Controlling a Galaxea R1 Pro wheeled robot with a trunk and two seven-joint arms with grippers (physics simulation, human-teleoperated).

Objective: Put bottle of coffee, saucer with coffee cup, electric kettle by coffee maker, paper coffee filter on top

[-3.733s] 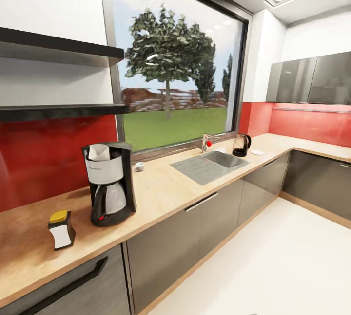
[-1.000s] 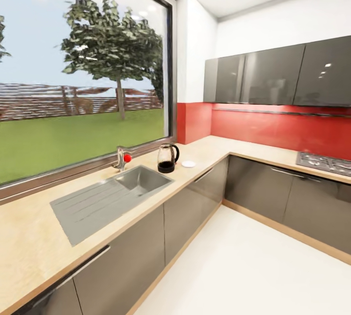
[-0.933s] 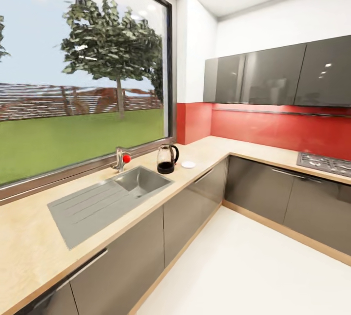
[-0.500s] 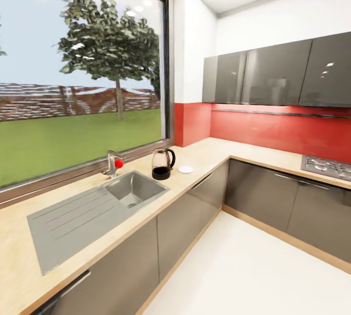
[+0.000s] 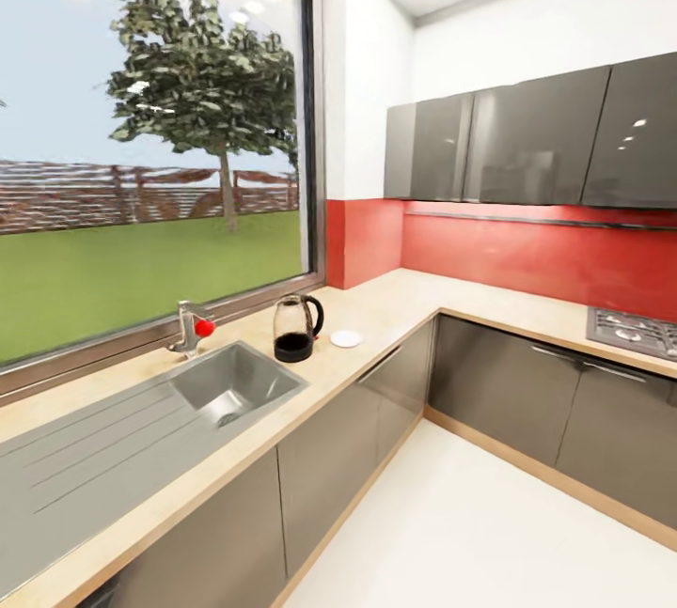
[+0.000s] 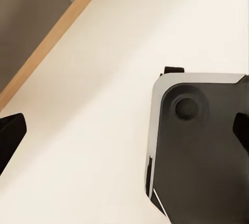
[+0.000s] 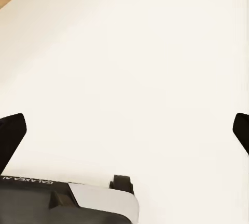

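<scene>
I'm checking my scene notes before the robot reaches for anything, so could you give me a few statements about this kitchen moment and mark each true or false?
1. The electric kettle stands on the countertop beside the sink. True.
2. The saucer lies inside the sink. False: it lies on the countertop, on the kettle's far side from the sink.
3. The faucet carries a red knob. True.
4. The left gripper is shut on the kettle. False: its fingers stand wide apart over the floor, holding nothing.
5. The right gripper is open. True.
</scene>
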